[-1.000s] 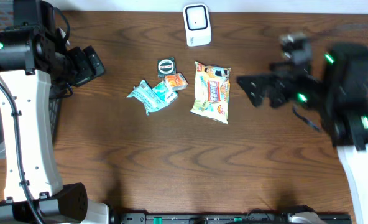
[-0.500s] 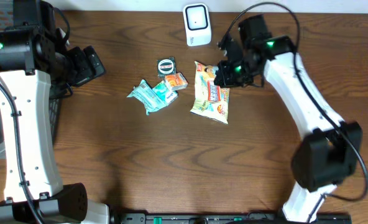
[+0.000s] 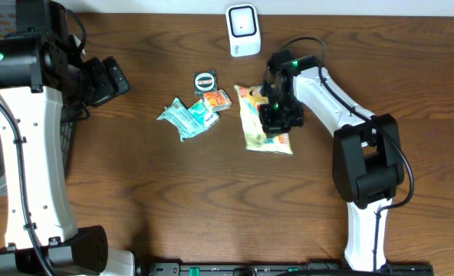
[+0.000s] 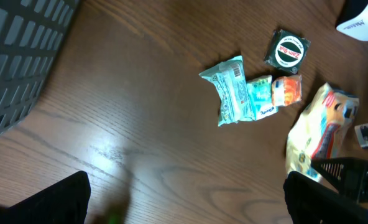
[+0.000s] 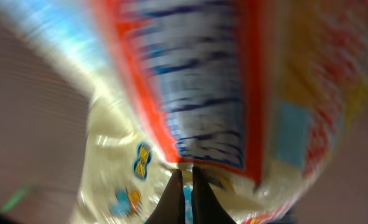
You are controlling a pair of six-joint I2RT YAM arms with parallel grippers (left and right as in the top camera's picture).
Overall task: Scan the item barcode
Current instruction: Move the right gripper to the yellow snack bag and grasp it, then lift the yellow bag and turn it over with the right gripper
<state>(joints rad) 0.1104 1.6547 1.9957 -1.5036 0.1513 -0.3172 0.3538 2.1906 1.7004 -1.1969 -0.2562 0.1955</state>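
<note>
Bag (image 3: 255, 129) is seen flat on the table (image 3: 212, 207), a little right of centre, well short of the white scanner (image 3: 242, 31) at the far edge. Right gripper (image 3: 276, 115) is set down on the bag's right half, jaws closed tight; from the wrist camera the fingertips (image 5: 174, 193) are seen together against the wrapper, but whether film is pinched between them cannot be told. Left gripper (image 4: 187, 202) is held wide open and empty over bare wood at the left side, well apart from the items. Just left of the bag, an orange sachet (image 3: 221, 100) and a teal packet (image 3: 187, 116) are found lying touching; a black round-labelled pack (image 3: 205, 81) is noted just beyond them. A dark basket (image 4: 16, 56) is seen at the far left. The bag's right half is covered by the right arm in the overhead view. Bag print is noted as cream with a red band and blue lettering, too blurred to read; white lettering on the black pack is too small to make out.
</note>
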